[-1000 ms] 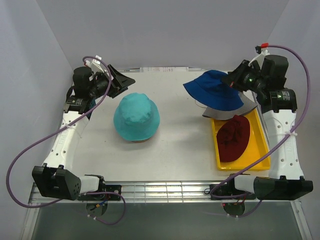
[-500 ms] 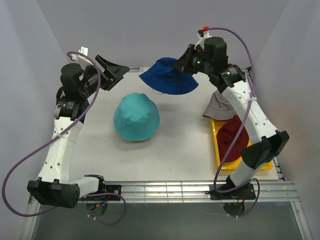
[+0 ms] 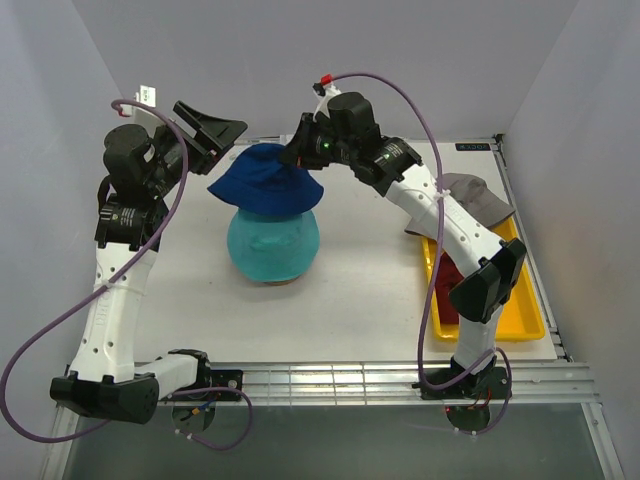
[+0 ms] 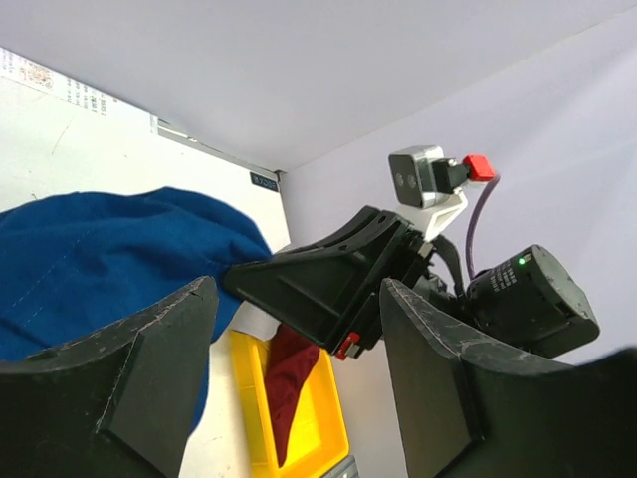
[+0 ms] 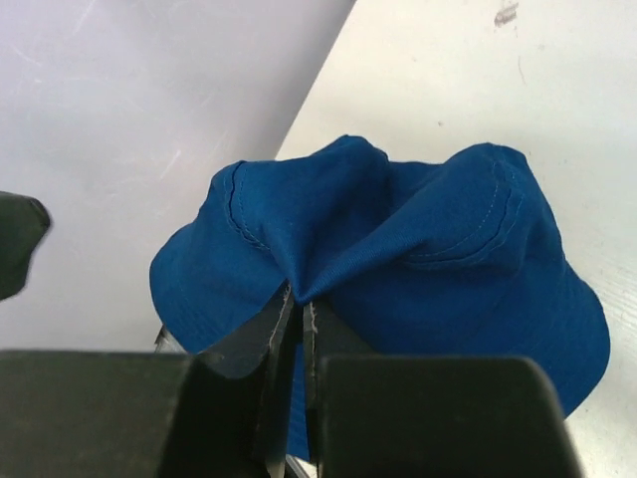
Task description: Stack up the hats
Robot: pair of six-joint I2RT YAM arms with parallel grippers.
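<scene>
The navy hat (image 3: 265, 182) hangs over the teal hat (image 3: 272, 245) at mid-worktop (image 3: 350, 270), a fold of its fabric pinched in the closed right fingers (image 5: 249, 344). Gripped off-centre like this, it may land skewed or slide off the teal crown on release. The right arm stretches far leftward, wrist angled down, and the left fingers (image 4: 139, 378) hover beside the hats, spread wide and empty.

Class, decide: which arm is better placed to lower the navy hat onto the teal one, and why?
Right. The right gripper is shut on the navy hat, holding it over the teal hat. The left gripper hangs open and empty beside them.
</scene>
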